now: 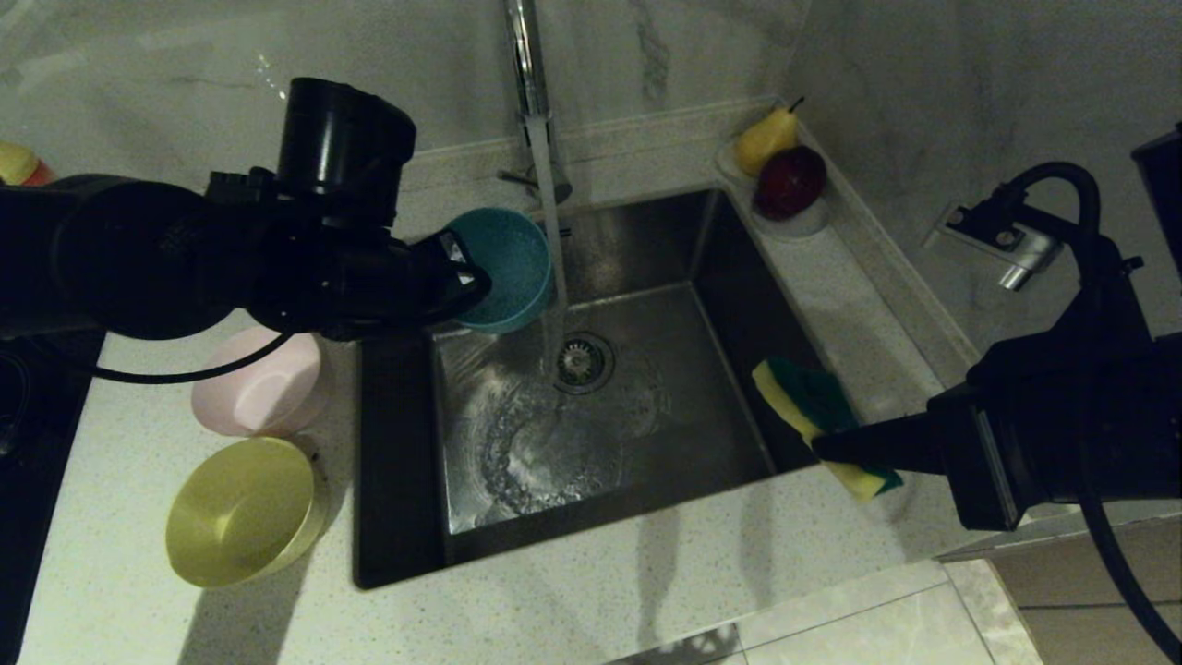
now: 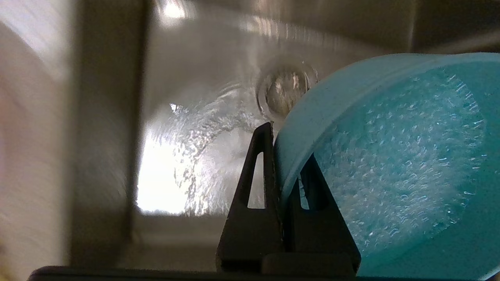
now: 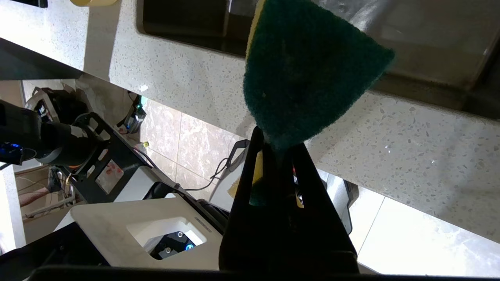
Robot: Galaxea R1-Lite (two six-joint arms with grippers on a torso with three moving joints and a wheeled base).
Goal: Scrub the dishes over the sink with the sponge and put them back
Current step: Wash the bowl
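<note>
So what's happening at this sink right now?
The left gripper is clamped on the rim of the light blue bowl, holding it tilted over the sink, beside the water running from the faucet. The right gripper holds the sponge above the sink's right edge, not touching the bowl. The pink bowl and yellow bowl sit on the counter to the left.

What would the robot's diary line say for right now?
left tool: shut on blue bowl, tilted over sink | right tool: shut on sponge at sink's right edge | water running | pink, yellow bowls on counter
</note>
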